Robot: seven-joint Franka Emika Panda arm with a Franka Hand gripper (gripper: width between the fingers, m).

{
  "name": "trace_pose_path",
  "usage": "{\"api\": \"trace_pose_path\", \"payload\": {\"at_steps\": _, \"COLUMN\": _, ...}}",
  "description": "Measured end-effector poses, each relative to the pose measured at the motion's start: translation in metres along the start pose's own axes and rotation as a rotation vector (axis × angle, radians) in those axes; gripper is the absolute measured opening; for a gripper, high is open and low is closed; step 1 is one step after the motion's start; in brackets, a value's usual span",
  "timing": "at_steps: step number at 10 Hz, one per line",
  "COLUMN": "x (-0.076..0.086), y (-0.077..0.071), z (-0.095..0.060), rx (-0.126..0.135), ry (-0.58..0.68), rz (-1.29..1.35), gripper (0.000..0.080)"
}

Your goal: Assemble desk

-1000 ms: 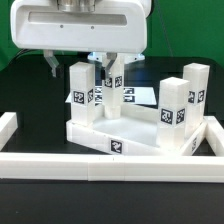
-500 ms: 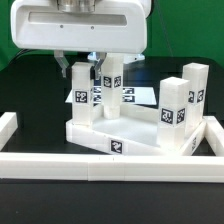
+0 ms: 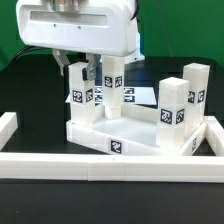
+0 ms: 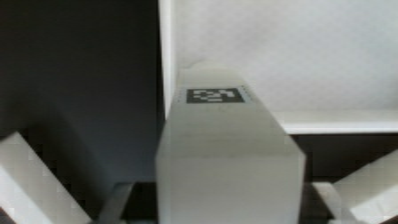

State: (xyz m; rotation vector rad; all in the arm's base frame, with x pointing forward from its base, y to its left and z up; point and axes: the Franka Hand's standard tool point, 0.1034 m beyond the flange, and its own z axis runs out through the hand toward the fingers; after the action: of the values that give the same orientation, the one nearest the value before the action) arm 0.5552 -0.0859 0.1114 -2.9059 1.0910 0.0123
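Observation:
The white desk tabletop (image 3: 115, 140) lies on the black table with its rim up and a tag on its front edge. Four white tagged legs stand upright on it: one at the exterior view's left (image 3: 80, 92), one behind the middle (image 3: 112, 85) and two at the right (image 3: 172, 105) (image 3: 195, 88). My gripper (image 3: 92, 72) hangs over the two left legs. In the wrist view a leg (image 4: 222, 130) with a tag on its side stands between my fingers (image 4: 365, 190). My gripper (image 4: 199, 205) is closed on the leg.
Long white border rails run along the front (image 3: 110, 166), the exterior view's left (image 3: 8, 125) and right (image 3: 213, 135). The marker board (image 3: 142, 96) lies flat behind the desk. A green wall stands behind the arm.
My gripper has closed on the left leg. The left leg has turned with my gripper; the other legs and tabletop have not moved.

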Motion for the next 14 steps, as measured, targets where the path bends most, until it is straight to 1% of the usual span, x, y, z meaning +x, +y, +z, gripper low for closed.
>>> {"api": "trace_pose_path", "payload": {"at_steps": 1, "x": 0.000, "y": 0.002, "z": 0.000, "rx": 0.012, "ry": 0.000, "rz": 0.112, "gripper": 0.0288}}
{"api": "trace_pose_path", "payload": {"at_steps": 2, "x": 0.001, "y": 0.005, "z": 0.001, "rx": 0.030, "ry": -0.010, "rz": 0.305, "gripper": 0.0288}}
{"api": "trace_pose_path", "payload": {"at_steps": 3, "x": 0.000, "y": 0.005, "z": 0.001, "rx": 0.029, "ry": -0.012, "rz": 0.454, "gripper": 0.0288}}
{"api": "trace_pose_path", "payload": {"at_steps": 6, "x": 0.000, "y": 0.003, "z": 0.001, "rx": 0.028, "ry": -0.022, "rz": 0.789, "gripper": 0.0288}}
{"api": "trace_pose_path", "payload": {"at_steps": 8, "x": 0.000, "y": 0.003, "z": 0.002, "rx": 0.028, "ry": -0.021, "rz": 0.780, "gripper": 0.0288}}
{"api": "trace_pose_path", "payload": {"at_steps": 9, "x": 0.000, "y": 0.004, "z": 0.002, "rx": 0.026, "ry": -0.020, "rz": 0.745, "gripper": 0.0388}}
{"api": "trace_pose_path", "payload": {"at_steps": 10, "x": -0.001, "y": 0.003, "z": 0.002, "rx": 0.021, "ry": -0.017, "rz": 0.678, "gripper": 0.0524}}
{"api": "trace_pose_path", "payload": {"at_steps": 11, "x": -0.002, "y": -0.001, "z": 0.002, "rx": 0.010, "ry": -0.008, "rz": 0.561, "gripper": 0.0524}}
{"api": "trace_pose_path", "payload": {"at_steps": 12, "x": -0.003, "y": -0.005, "z": 0.002, "rx": 0.010, "ry": -0.007, "rz": 0.454, "gripper": 0.0629}}
{"api": "trace_pose_path", "payload": {"at_steps": 14, "x": -0.003, "y": -0.004, "z": 0.002, "rx": 0.010, "ry": -0.007, "rz": 0.295, "gripper": 0.0648}}
